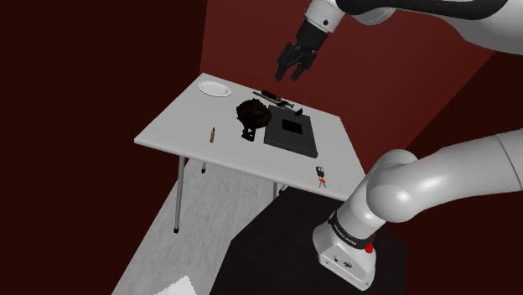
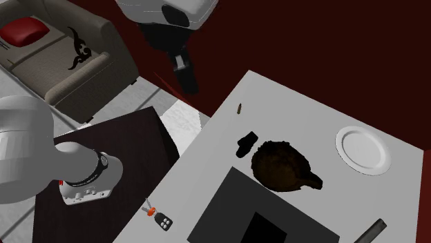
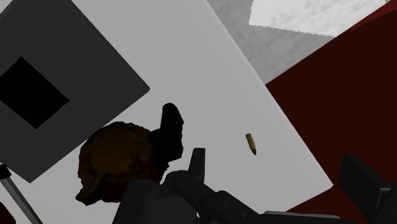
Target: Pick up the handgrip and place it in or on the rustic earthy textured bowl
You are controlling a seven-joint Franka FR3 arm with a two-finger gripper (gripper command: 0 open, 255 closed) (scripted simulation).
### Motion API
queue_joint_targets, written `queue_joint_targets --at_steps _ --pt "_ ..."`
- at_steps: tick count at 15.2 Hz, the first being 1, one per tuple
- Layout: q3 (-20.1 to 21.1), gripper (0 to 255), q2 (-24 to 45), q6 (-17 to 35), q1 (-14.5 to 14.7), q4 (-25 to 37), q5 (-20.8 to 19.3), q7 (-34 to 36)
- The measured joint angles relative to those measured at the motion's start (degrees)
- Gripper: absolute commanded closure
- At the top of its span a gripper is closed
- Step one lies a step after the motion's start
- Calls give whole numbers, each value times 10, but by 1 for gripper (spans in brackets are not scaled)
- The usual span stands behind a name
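Observation:
The handgrip point(image 1: 250, 134) is a small black piece lying on the light grey table point(image 1: 180, 126), right beside the dark brown rough bowl point(image 1: 251, 112). In the second exterior view the handgrip point(image 2: 246, 143) touches or nearly touches the bowl point(image 2: 280, 166) on the side toward the arm. My gripper point(image 1: 291, 74) hangs high above the table's far side, open and holding nothing. From the wrist, the handgrip point(image 3: 172, 126) and bowl point(image 3: 114, 162) lie far below, beyond my spread fingers point(image 3: 197, 162).
A dark grey slab with a black square point(image 1: 291, 132) lies beside the bowl. A white plate point(image 1: 214, 88), a long black object point(image 1: 277, 98), a small brown bullet-like piece point(image 1: 212, 134) and a key fob point(image 1: 321, 175) also sit on the table. A sofa point(image 2: 62, 48) stands behind the stand.

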Motion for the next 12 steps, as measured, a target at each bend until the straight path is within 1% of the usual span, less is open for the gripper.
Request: queue_joint_targets --at_steps 7,12 --pt "-31 0 129 99 1 8 -11 -58" --pt "-50 0 229 153 1 41 -9 -98"
